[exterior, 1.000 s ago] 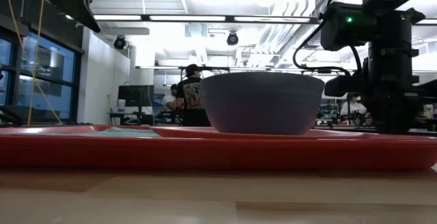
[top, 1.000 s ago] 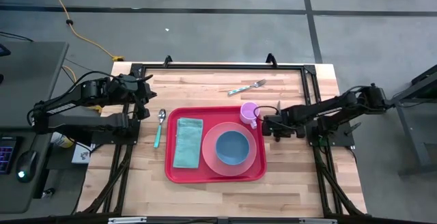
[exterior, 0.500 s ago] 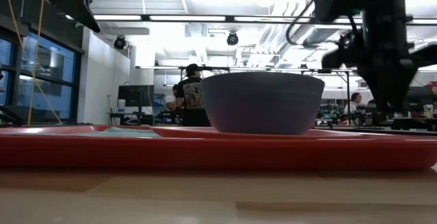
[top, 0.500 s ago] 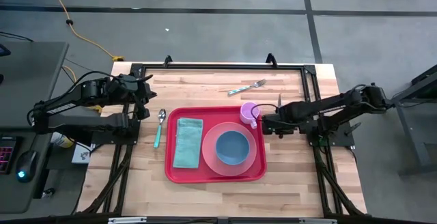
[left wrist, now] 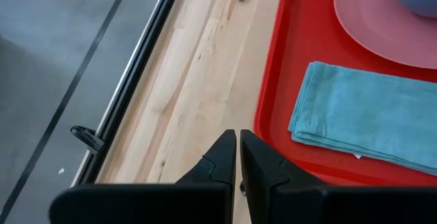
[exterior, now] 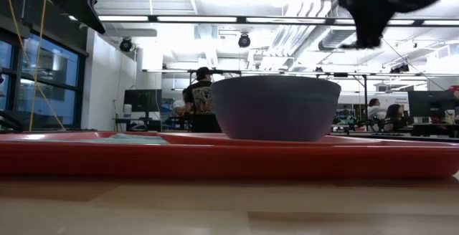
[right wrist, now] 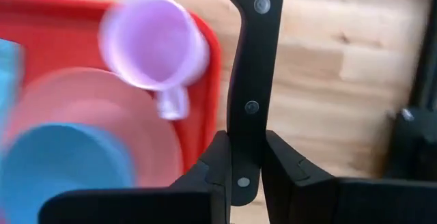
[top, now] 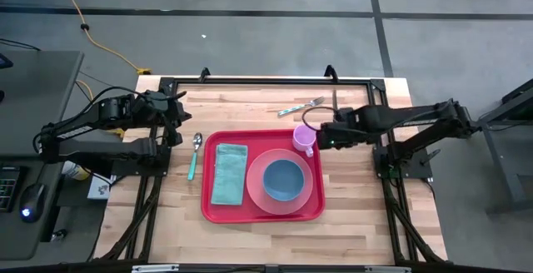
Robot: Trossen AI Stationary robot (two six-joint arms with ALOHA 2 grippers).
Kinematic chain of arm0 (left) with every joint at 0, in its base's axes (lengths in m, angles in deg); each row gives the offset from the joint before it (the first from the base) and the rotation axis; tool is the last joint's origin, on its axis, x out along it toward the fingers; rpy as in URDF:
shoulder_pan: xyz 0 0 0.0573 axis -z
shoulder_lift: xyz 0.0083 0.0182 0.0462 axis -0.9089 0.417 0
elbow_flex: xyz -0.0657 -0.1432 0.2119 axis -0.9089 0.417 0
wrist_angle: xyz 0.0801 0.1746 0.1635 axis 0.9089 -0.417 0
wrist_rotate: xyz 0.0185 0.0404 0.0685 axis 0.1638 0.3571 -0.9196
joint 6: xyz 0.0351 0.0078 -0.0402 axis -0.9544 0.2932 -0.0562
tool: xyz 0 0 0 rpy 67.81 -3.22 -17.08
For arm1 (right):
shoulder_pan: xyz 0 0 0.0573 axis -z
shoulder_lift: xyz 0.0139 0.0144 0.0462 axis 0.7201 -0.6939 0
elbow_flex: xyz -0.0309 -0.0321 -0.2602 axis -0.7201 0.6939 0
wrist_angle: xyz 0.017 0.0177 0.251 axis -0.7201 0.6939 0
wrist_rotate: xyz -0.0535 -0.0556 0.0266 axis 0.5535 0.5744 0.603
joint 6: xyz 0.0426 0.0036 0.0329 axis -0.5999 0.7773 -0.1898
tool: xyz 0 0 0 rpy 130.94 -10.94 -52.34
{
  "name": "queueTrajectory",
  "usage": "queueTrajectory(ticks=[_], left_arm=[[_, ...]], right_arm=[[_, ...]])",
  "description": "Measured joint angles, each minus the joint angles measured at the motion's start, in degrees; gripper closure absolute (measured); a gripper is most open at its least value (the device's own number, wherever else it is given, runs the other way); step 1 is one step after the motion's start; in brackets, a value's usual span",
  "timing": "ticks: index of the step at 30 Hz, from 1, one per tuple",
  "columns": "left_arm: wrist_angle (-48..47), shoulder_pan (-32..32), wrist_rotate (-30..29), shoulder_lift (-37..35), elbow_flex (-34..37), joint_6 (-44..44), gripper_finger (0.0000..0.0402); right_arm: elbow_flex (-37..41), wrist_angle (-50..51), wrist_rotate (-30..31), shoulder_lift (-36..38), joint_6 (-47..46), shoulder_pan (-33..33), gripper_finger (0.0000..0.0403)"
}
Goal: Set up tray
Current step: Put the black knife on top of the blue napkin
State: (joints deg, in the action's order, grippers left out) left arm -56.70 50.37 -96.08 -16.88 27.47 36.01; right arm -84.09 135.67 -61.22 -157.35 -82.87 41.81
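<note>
The red tray [top: 218, 211] lies mid-table. On it are a folded teal napkin [top: 229, 173], a pink plate [top: 305, 195] with a blue bowl [top: 284, 179], and a purple cup [top: 304, 137] in the far right corner. My right gripper [top: 326, 136] hangs above the tray's right rim beside the cup, shut on a black-handled knife [right wrist: 249, 80]. My left gripper [left wrist: 237, 157] is shut on nothing, held high over the table's far left [top: 171, 130]. A teal-handled spoon [top: 195, 155] lies left of the tray. A fork [top: 301, 106] lies beyond the tray. My right gripper pinches the knife's black riveted handle near its one end [right wrist: 239, 173] between the two fingers [right wrist: 217, 161]. The fingers come steeply from above and lie across the handle. The knife is lifted clear and sticks out toward the table's far edge.
A black frame [top: 266, 81] runs along the table's far and side edges. Bare wood lies right of the tray and along the near edge. In the low view the bowl [exterior: 275, 107] and the tray rim [exterior: 215, 156] fill the foreground, with people in the room behind.
My right gripper has risen well up from the table right of the tray, staying shut on the knife. It has shifted a little toward the far edge and the cup, and has turned about its wrist. The knife has come up clear with it.
</note>
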Motion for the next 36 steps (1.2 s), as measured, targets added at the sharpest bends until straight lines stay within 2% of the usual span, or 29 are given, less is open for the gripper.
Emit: queueTrajectory(ticks=[12, 19, 28, 32, 36], left_arm=[[0.0, 0.0, 0.0, 0.0, 0.0, 0.0, 0.0348], [0.0, 0.0, 0.0, 0.0, 0.0, 0.0, 0.0348], [0.0, 0.0, 0.0, 0.0, 0.0, 0.1, 0.0348], [0.0, 0.0, 0.5, 0.0, 0.0, 0.3, 0.0348], [0.1, 0.0, 0.7, 0.0, 0.0, 0.7, 0.0348]], right_arm=[[-15.5, -1.1, 8.9, 0.0, 11.8, 0.0, 0.037], [-20.1, -9.5, 13.4, 0.0, 20.3, 0.3, 0.037], [-23.3, -23.2, 12.9, -2.1, 31.3, 0.9, 0.0371], [-29.5, -24.6, 11.5, -7.2, 36.0, 0.9, 0.0371], [-39.0, -23.3, 10.8, -13.8, 40.9, 0.9, 0.0371]])
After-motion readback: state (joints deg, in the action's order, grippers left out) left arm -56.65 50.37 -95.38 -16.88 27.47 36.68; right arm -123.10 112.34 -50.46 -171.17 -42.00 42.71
